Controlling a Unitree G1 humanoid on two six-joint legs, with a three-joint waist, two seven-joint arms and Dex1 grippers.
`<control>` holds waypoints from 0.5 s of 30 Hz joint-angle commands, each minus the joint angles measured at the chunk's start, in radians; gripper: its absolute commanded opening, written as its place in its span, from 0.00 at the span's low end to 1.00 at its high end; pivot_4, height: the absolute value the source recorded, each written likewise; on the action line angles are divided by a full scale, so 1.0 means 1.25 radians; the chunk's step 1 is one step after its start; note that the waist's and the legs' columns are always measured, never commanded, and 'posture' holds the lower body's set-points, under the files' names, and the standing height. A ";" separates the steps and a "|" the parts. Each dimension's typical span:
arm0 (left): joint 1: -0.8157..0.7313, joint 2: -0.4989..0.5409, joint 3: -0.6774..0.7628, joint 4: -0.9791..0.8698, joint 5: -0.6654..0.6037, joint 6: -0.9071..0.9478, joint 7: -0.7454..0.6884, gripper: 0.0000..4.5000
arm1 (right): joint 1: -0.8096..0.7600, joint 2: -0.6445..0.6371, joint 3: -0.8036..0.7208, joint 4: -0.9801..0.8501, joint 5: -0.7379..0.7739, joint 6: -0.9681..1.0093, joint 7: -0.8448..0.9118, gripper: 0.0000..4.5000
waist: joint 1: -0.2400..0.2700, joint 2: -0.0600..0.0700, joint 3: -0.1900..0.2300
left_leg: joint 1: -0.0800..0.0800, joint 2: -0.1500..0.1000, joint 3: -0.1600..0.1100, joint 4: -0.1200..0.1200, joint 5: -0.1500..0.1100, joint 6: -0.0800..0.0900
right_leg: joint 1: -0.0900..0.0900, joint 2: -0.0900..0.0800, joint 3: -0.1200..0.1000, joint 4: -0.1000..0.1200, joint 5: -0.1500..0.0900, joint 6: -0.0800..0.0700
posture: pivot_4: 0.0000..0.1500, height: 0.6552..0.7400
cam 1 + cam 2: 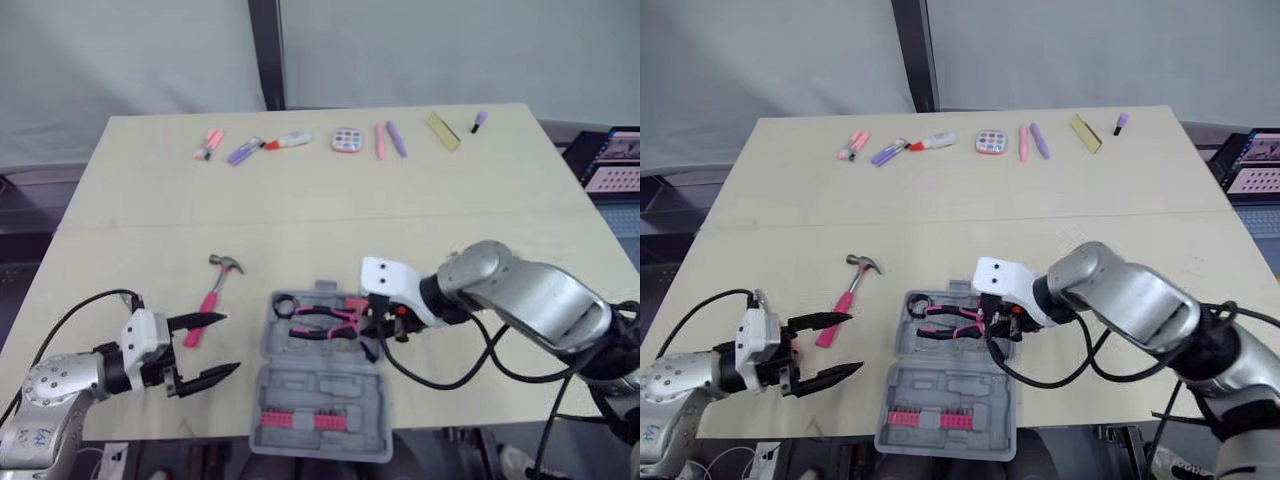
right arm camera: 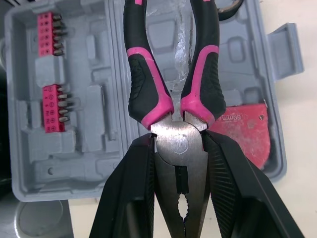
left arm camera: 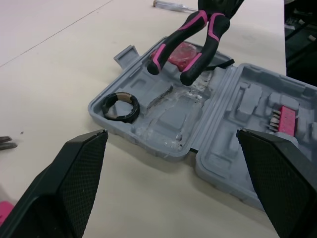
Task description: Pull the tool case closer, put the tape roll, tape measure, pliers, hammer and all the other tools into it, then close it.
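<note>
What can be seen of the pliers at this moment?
The pliers have a bare steel head and black handles with pink grips, slightly spread. The right gripper is shut on the head, fingers on either side. The handles reach over the open grey case; whether they touch it is unclear.

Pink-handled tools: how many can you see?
2. The hammer lies on the table left of the case; the pliers are held over the case. Others may be hidden.
</note>
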 commanded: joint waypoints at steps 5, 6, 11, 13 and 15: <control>0.028 0.017 0.034 -0.004 -0.002 -0.019 -0.012 1.00 | -0.048 0.080 0.077 0.066 -0.080 -0.070 0.017 0.21 | -0.005 0.000 0.000 | 0.000 0.000 0.000 0.000 0.000 0.000 | -0.001 0.000 0.000 0.001 0.000 0.000 | 1.00 1.00; 0.033 0.018 0.037 -0.004 -0.002 -0.023 -0.015 1.00 | -0.050 0.088 0.085 0.075 -0.088 -0.075 0.018 0.21 | -0.007 0.000 0.000 | 0.000 0.000 0.000 0.000 0.000 0.000 | -0.001 0.000 0.000 0.002 0.000 0.000 | 1.00 1.00; 0.059 0.019 0.046 -0.003 0.004 -0.045 -0.028 1.00 | -0.056 0.120 0.110 0.109 -0.115 -0.101 0.030 0.21 | -0.016 0.000 0.000 | 0.000 0.000 0.000 0.000 0.000 0.000 | -0.002 0.000 0.000 0.002 0.000 0.000 | 1.00 1.00; 0.068 0.018 0.048 -0.004 0.005 -0.050 -0.028 1.00 | -0.057 0.129 0.121 0.124 -0.130 -0.114 0.037 0.21 | -0.018 -0.001 0.000 | 0.000 0.000 0.000 -0.001 0.000 0.000 | -0.002 0.000 0.000 0.002 0.000 0.000 | 1.00 1.00; 0.071 0.017 0.047 -0.005 0.007 -0.053 -0.025 1.00 | -0.057 0.136 0.128 0.137 -0.142 -0.124 0.043 0.21 | -0.019 -0.001 0.000 | 0.000 0.000 0.000 -0.002 0.000 0.000 | -0.003 0.000 -0.001 0.002 0.000 0.000 | 1.00 1.00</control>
